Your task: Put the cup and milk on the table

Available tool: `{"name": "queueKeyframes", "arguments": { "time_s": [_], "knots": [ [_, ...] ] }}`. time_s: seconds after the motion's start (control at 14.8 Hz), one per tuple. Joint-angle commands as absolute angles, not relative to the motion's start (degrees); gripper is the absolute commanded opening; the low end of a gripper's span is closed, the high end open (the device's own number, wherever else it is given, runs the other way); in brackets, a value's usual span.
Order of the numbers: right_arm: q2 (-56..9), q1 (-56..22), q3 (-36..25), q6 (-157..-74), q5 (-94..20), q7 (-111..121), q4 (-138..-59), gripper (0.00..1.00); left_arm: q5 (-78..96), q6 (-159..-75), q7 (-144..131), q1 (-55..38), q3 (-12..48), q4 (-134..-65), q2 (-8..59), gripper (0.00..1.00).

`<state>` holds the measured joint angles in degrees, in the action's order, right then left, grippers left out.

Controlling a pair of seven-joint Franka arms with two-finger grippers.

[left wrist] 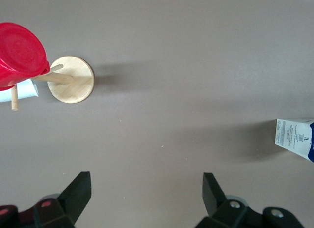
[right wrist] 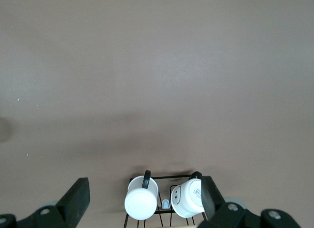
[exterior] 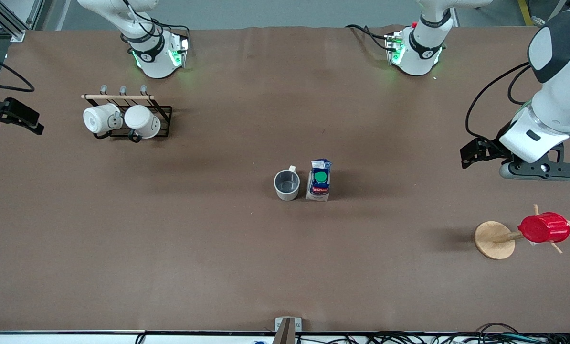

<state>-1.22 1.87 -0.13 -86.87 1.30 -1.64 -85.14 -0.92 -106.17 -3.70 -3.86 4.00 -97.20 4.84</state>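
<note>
Nearest the front camera, toward the left arm's end of the table: one wooden peg stand with round base and thin pegs, carrying one red ribbed cup tipped on its side over a peg and one pale blue cup mostly hidden beneath it. Contents of those cups not visible.

Mid-table, farther from the front camera than the stand: one cup, cream, upright, grey inside, empty, small loop handle turned toward the robots' bases. Just beside it, on the side toward the left arm's end: one milk carton, blue and white, red label, round green cap on top, upright, slightly taller than the cup. Narrow gap between the two, or touching; cannot tell which. Both resting on the brown surface, held by nothing.

Toward the right arm's end, nearer the bases: one black wire rack with a wooden rail and three hooks, holding two white mugs lying on their sides, side by side. Mug interiors not visible.

Two grippers, both waiting. Left gripper: aloft over bare table near the peg stand, fingers spread wide, gripping nothing. Right gripper: aloft at the table edge, near the rack, fingers spread wide, gripping nothing.
</note>
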Motion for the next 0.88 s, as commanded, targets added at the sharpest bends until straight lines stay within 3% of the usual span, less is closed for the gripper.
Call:
{"name": "queueKeyframes", "arguments": {
  "time_s": [0.0, 0.81],
  "knots": [
    [-0.26, 2.81, 0.53, -86.66, 0.18, -2.29, -85.96, 1.00, -1.93, -105.56, -3.61, -3.87, 4.04, -97.82, 3.60, 1.00],
    [-0.26, 2.81, 0.53, -86.31, 0.18, -2.20, -85.96, 1.00, -0.79, -95.81, -3.78, -3.34, 4.48, -87.36, 4.31, 1.00]
  ]
}}
